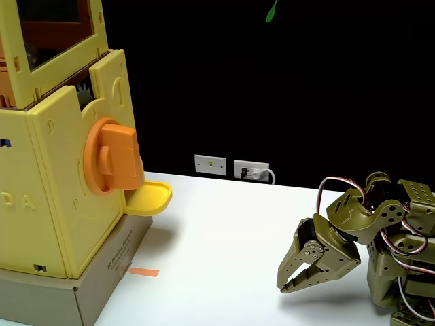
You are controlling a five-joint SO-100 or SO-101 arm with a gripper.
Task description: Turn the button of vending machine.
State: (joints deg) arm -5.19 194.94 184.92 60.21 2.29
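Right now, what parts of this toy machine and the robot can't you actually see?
- Vending machine: top and left side cut off by the fixed view's edges.
- Inside its orange window: too dark to tell.
- Arm's base: cut off at the lower right corner.

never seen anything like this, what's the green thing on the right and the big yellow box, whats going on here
One camera stands still beside a white table. The olive-green thing is a small robot arm, folded low; its pincer-like tool hangs just above the table, apparently shut and holding nothing. The yellow box is a toy vending machine on a cardboard base. The orange knob on its side is the button to turn, above a small yellow tray. An orange strip lies on the table. Arm and machine are well apart.
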